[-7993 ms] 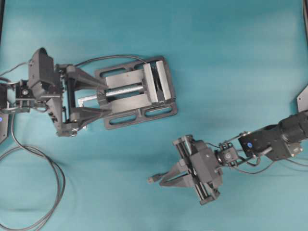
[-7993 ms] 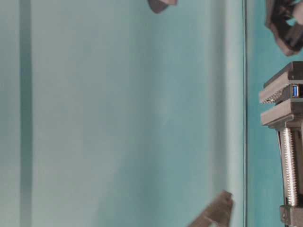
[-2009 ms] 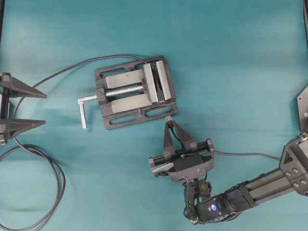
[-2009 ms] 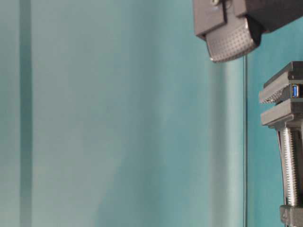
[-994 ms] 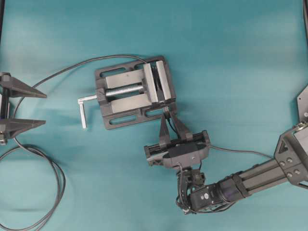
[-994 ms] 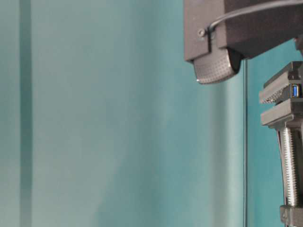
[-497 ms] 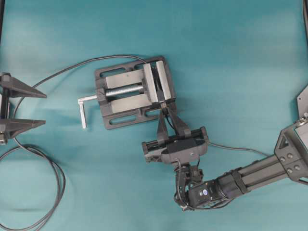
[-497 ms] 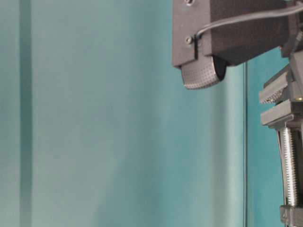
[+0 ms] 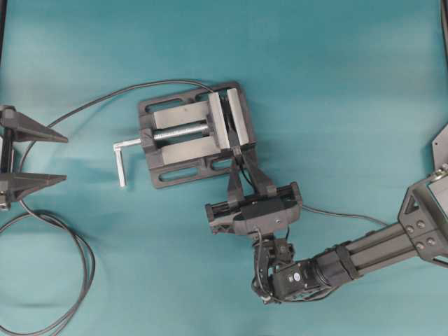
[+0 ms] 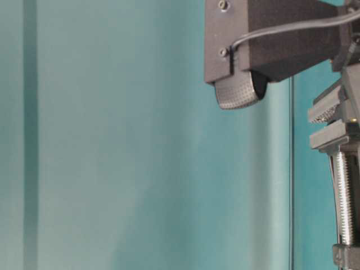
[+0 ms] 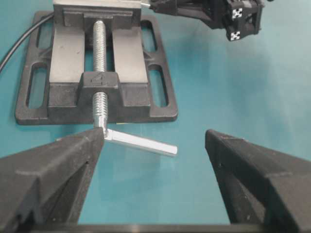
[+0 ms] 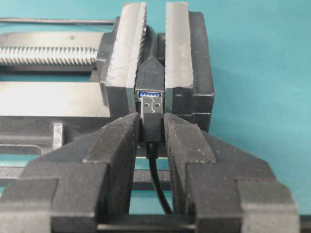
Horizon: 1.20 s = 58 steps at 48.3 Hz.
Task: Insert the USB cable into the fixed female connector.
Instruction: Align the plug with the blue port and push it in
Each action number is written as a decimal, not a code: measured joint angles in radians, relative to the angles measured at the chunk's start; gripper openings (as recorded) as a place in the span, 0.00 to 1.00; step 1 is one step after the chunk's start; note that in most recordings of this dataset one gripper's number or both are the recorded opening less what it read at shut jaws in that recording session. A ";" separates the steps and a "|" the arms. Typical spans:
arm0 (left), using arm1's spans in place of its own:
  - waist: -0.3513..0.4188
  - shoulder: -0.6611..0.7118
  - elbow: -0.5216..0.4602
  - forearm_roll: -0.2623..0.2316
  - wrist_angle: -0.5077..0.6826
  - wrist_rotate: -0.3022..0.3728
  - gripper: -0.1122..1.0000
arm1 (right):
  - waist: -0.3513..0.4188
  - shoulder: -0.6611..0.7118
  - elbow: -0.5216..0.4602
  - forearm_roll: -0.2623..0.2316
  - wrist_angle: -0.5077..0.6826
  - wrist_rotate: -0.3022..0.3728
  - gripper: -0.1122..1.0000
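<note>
Gripping the USB cable (image 12: 152,127) just behind its metal plug, the right tool (image 12: 151,127) is holding the plug's silver tip right at the blue-lined mouth of the fixed female connector (image 12: 149,82), the two lined up end to end; whether the tip is already inside the opening cannot be told from the wrist view. The cable's thin dark lead is running back between the two black fingers (image 12: 116,145) and out below them. The connector is sitting clamped between the serrated steel jaws of the vise (image 9: 189,136), whose threaded screw and silver crank handle (image 9: 122,159) are pointing toward the left side of the teal counter (image 9: 336,91). From above, the right tool (image 9: 238,155) is reaching in at the vise's lower right corner, its arm stretching away toward the right edge. A thicker black cable (image 9: 84,112) is arcing from the vise's far side across the counter and looping near the left edge. The left tool (image 9: 38,157) is standing well apart from the vise at the far left, fingers spread wide and holding nothing, facing the crank handle.
</note>
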 measured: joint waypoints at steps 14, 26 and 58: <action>0.000 0.000 0.000 0.000 0.000 0.002 1.00 | -0.002 -0.002 0.000 -0.012 0.009 0.002 0.30; -0.002 0.000 0.000 0.000 0.000 0.002 1.00 | -0.003 -0.005 0.000 -0.012 0.009 0.002 0.30; -0.002 0.000 0.000 0.000 0.000 0.002 1.00 | -0.012 -0.015 0.000 0.012 0.009 0.009 0.30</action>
